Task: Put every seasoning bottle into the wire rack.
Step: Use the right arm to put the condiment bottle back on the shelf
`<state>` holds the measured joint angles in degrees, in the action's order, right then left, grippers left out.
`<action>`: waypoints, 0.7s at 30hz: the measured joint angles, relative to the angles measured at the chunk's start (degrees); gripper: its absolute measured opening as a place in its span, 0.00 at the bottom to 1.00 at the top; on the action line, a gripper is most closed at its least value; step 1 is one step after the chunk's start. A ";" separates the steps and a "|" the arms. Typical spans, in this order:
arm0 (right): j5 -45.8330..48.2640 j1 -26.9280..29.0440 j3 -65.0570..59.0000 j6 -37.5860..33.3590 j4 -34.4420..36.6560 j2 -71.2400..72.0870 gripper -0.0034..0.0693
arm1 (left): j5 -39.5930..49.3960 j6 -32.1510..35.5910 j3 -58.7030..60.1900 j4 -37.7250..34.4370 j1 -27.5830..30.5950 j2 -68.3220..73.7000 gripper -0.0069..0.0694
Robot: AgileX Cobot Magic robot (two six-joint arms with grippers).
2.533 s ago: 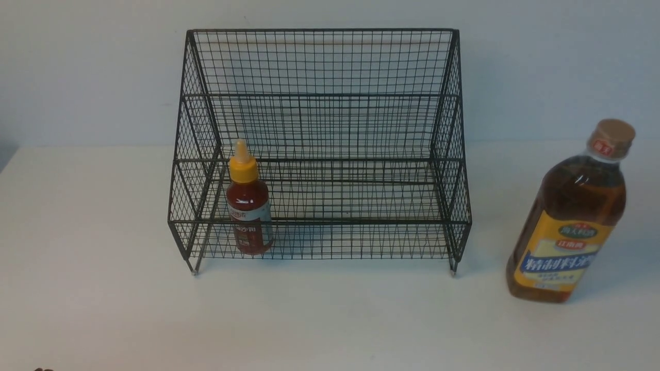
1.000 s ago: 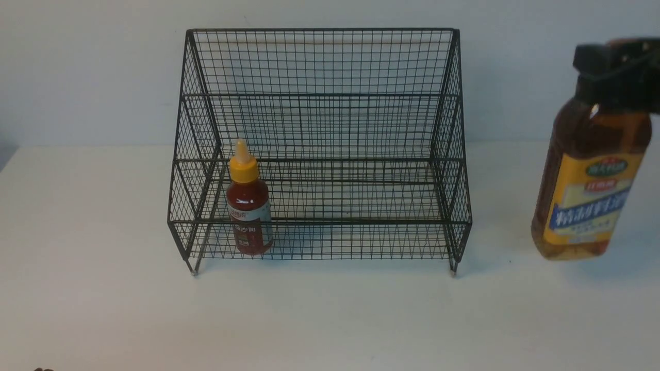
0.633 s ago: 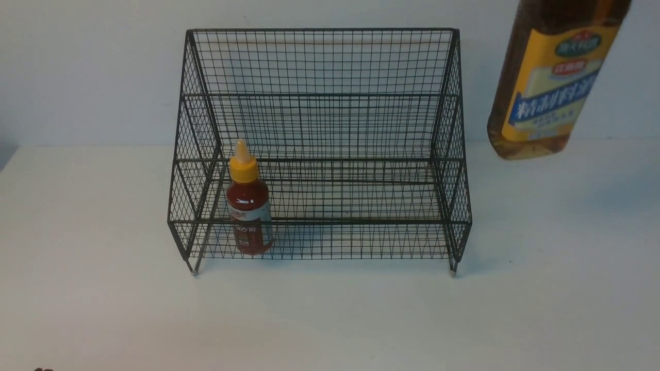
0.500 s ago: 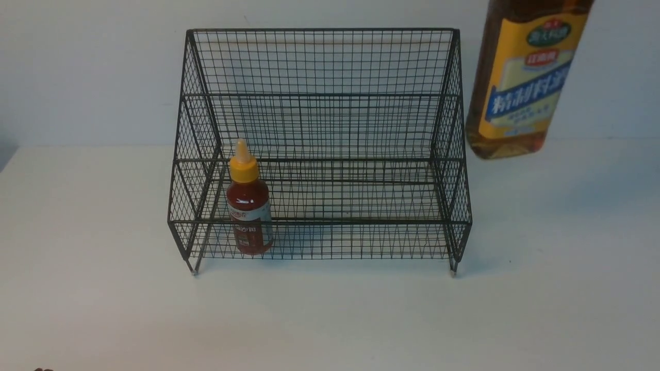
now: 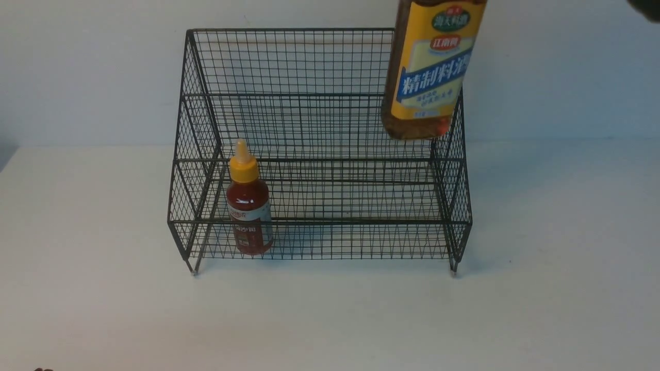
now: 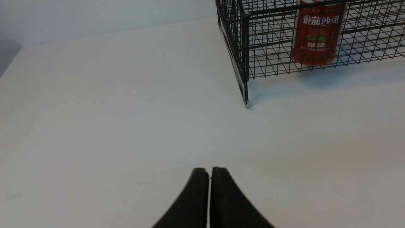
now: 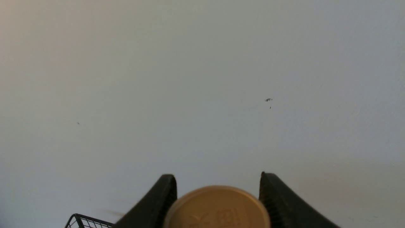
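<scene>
The black wire rack (image 5: 319, 62) stands at the middle of the white table. The small red sauce bottle (image 5: 249, 206) with a yellow nozzle cap stands upright in the rack's lower front tier, near its left end; it also shows in the left wrist view (image 6: 318, 34). The tall amber bottle (image 5: 428, 72) hangs in the air over the rack's right end, its top cut off by the frame. My right gripper (image 7: 217, 182) is shut on its tan cap (image 7: 217, 207). My left gripper (image 6: 210, 169) is shut and empty, low over the table, in front and left of the rack.
The rack's front left foot (image 6: 247, 103) rests on the table (image 5: 103, 309). A pale wall (image 5: 567, 77) rises right behind the rack. A dark bit of the right arm (image 5: 647, 7) shows at the top right corner.
The amber bottle was taken by its cap, lifted off the table at the right, and carried up and left until it hangs over the rack's right end. The red bottle and left gripper have not moved.
</scene>
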<state>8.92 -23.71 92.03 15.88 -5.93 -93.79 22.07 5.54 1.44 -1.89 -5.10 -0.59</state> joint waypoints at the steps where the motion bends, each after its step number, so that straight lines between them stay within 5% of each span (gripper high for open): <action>1: -0.09 0.00 0.41 0.22 -0.06 -0.81 0.48 | 0.00 0.00 0.00 0.00 0.00 0.00 0.08; 9: 2.65 0.00 2.33 0.56 -0.18 -6.40 0.48 | 0.00 0.00 0.00 0.00 0.00 0.00 0.08; 21: 21.93 -0.12 2.45 -0.62 0.08 -6.77 0.48 | 0.00 0.00 0.00 0.00 0.00 0.00 0.08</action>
<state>30.85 -23.83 94.48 15.26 -5.85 -100.57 22.07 5.54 1.44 -1.89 -5.10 -0.59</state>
